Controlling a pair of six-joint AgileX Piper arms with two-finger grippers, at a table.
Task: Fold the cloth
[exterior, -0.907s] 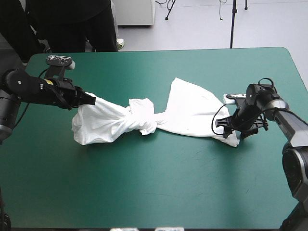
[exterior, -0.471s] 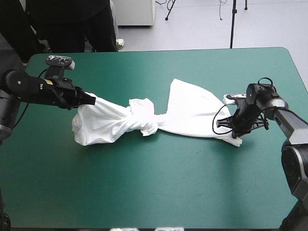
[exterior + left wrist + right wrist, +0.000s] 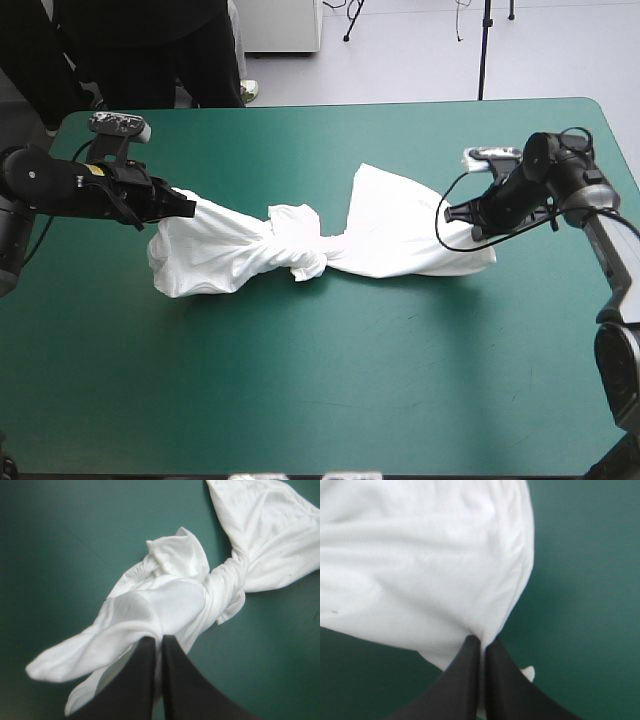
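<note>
Scene: a white short-sleeved T-shirt (image 3: 400, 232) lies stretched across the middle of the table's teal-green cover (image 3: 300, 400), pinched at each end by one of two robot arms
T-shirt, middle: the cloth is wound into a thick, rope-like twist roughly midway between the two grippers, with a small crumpled flap standing up on its far side
T-shirt, left part: a loose, puffed fold that rises from the cover toward the left gripper (image 3: 186, 205)
T-shirt, right part: a broader, flatter panel fanning out from the twist toward the table's right side
Left gripper: in the left wrist view the two broad black fin-shaped fingers (image 3: 157, 640) stand all but closed, a bunched fold of the T-shirt (image 3: 170, 600) clamped between them, the twist lying ahead
Right gripper: the right gripper (image 3: 468, 214) sits at the right edge of the panel; its wrist view shows its black fingers (image 3: 482, 641) nearly together on a thin pinch of the T-shirt (image 3: 420, 555), white cloth spreading ahead and bare cover to one side
</note>
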